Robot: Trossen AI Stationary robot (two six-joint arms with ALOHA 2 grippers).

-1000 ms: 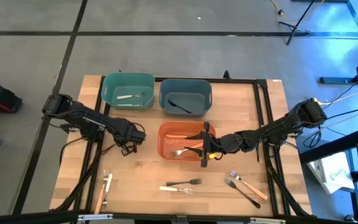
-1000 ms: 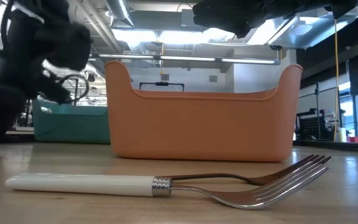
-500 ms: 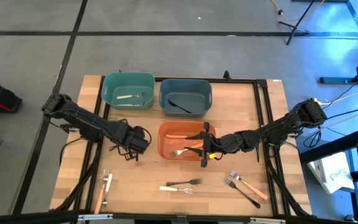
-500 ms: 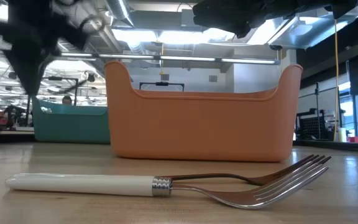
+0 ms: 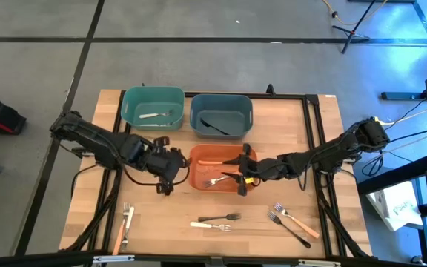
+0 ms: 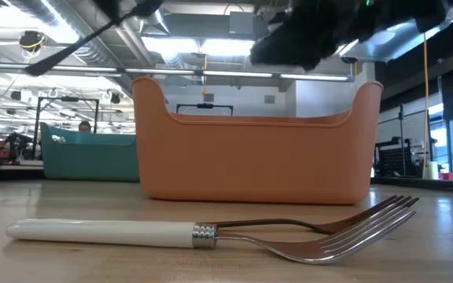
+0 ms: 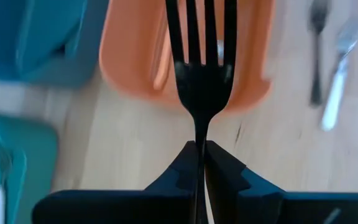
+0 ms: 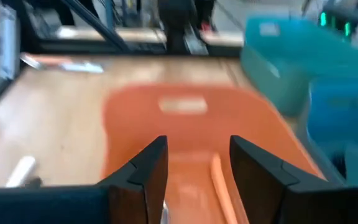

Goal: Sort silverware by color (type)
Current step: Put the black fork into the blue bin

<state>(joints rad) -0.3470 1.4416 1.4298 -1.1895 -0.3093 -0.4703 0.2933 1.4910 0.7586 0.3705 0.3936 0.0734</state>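
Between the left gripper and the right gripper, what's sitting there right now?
In the high view, the orange bin lies between the left gripper and the right gripper, with a fork and an orange-handled utensil inside.

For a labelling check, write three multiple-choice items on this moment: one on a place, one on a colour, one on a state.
1. Where is the right gripper?
A. Over the orange bin
B. Over the teal bin
C. Off the table

2. What colour is the fork held by the left gripper?
A. White
B. Orange
C. Black

3. How do the right gripper's fingers stand?
A. Shut on a fork
B. Open, holding nothing
C. Shut on a bin rim

Key: 1 A, the high view shows it above the orange bin. 2 C, the left wrist view shows a black fork clamped between the fingers. 3 B, the right wrist view shows its fingers apart with nothing between them.
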